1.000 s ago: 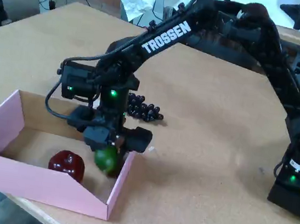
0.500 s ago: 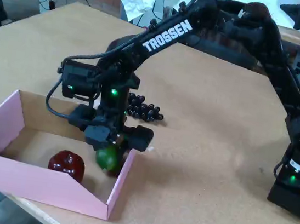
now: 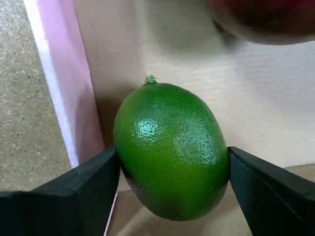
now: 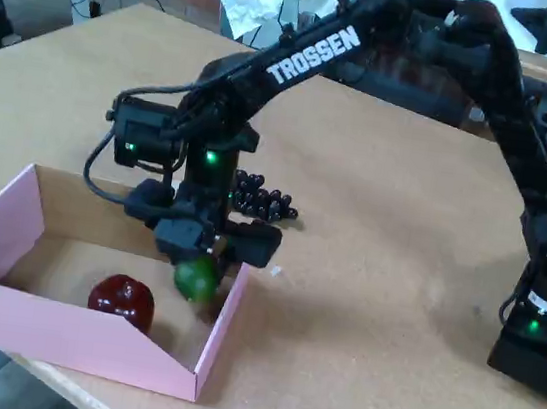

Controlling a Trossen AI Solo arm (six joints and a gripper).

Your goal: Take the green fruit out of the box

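While the gripper is pinching the lime, its glossy skin is risking a slip against the box wall.

Red fruit blurred, edge-cropped.

Even, bright light — soft shadows, mild blur.
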